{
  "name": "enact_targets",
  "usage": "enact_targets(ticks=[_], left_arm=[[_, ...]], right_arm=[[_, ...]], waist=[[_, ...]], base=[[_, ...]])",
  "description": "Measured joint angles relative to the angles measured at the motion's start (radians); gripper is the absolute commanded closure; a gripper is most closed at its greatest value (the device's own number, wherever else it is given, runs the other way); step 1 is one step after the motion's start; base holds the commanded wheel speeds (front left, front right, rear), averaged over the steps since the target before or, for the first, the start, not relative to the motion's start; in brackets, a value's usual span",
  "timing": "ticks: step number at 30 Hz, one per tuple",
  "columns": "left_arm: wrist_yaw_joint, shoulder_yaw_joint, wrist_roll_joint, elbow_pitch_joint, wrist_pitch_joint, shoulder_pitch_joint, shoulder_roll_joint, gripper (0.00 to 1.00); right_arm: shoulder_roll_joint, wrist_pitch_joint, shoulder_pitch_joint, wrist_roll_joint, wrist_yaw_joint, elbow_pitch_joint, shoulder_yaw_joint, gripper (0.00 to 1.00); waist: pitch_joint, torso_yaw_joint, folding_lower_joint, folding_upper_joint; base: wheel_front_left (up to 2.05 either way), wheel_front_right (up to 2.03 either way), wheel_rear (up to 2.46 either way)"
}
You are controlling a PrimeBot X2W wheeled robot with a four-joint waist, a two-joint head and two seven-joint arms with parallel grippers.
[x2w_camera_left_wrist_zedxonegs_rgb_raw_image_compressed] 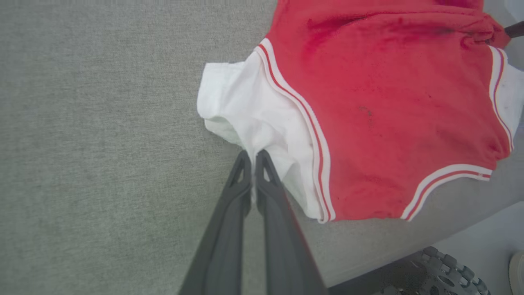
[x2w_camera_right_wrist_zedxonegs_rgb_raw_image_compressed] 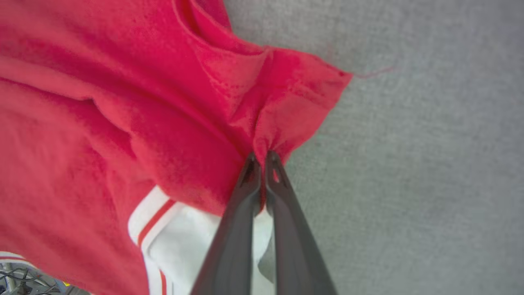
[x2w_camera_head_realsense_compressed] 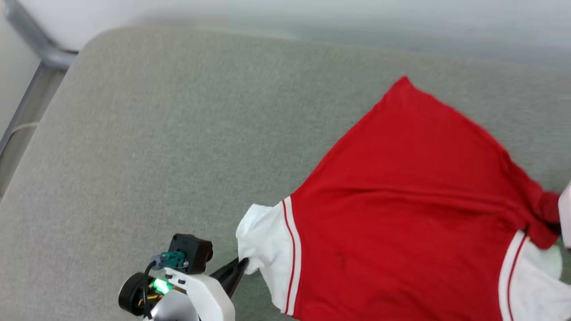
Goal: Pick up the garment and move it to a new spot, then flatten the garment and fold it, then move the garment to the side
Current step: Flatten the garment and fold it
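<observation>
A: Entry 1. Orientation of the garment [x2w_camera_head_realsense_compressed: 401, 200]?

B: Plain red side up on the grey padded surface [x2w_camera_head_realsense_compressed: 156, 133]; no lettering on the face that shows. The sleeve end lies at the grippers. The red body fans out beyond their fingertips to a far corner [x2w_camera_head_realsense_compressed: 403, 82]. The long axis runs from the line between the two grippers out to that corner.

A: Left gripper [x2w_camera_left_wrist_zedxonegs_rgb_raw_image_compressed: 253, 155]?

B: Fingers pressed together, clamped on the lower edge of the white sleeve [x2w_camera_left_wrist_zedxonegs_rgb_raw_image_compressed: 245, 106]. The cloth gathers into a pinch at the tips. The striped trim [x2w_camera_left_wrist_zedxonegs_rgb_raw_image_compressed: 311, 135] sits just beyond and to the right of the tips, with the red body past that.

A: Right gripper [x2w_camera_right_wrist_zedxonegs_rgb_raw_image_compressed: 260, 155]?

B: Jaws together as well, clamped on a bunched fold of red cloth. A free corner [x2w_camera_right_wrist_zedxonegs_rgb_raw_image_compressed: 327, 78] of that fold sticks out to the right of the tips. The other white sleeve [x2w_camera_right_wrist_zedxonegs_rgb_raw_image_compressed: 192, 246] shows behind the fingers and to their left.

A: Position overall?

B: The garment spans the gap between both grippers, with creases drawn across the red body to the right pinch. The far part rests flat on the pad. Whether the near edge is lifted off it, I cannot tell.
</observation>
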Motion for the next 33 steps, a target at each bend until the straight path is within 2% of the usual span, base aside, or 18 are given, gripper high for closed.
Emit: enact_targets(ticks=[8,15,28,29,30,33], left_arm=[[0.011,0.01,-0.024,0.013,0.002,0.049,0.013,1.0],[0.017,0.009,-0.041,0.026,-0.006,0.083,0.014,1.0],[0.017,0.002,-0.04,0.024,-0.006,0.078,0.022,1.0],[0.017,0.001,-0.04,0.023,-0.006,0.078,0.022,1.0],[0.017,-0.001,-0.04,0.022,-0.006,0.078,0.022,1.0],[0.017,-0.006,-0.04,0.019,-0.006,0.078,0.021,1.0]], right_arm=[[-0.006,-0.04,0.196,0.052,0.0,-0.095,-0.001,1.0],[0.0,-0.049,0.337,0.081,0.0,-0.16,-0.057,1.0],[0.024,-0.049,0.397,0.063,0.0,-0.216,-0.102,1.0],[0.024,-0.049,0.397,0.056,0.0,-0.216,-0.108,0.6],[0.021,-0.044,0.397,0.054,0.0,-0.218,-0.11,0.0],[0.013,-0.031,0.396,0.058,0.0,-0.252,-0.121,0.0]], waist=[[-0.105,-0.07,0.0,0.0],[-0.153,-0.104,-0.0001,0.0],[-0.144,-0.105,0.0001,0.0],[-0.144,-0.103,0.0001,0.0],[-0.145,-0.101,0.0001,0.0],[-0.145,-0.093,0.0001,0.0]], base=[[0.0,0.0,0.0],[0.0,0.0,0.0],[0.0,0.0,0.0],[0.0,0.0,0.0],[0.0,0.0,0.0],[0.0,0.0,0.0]])
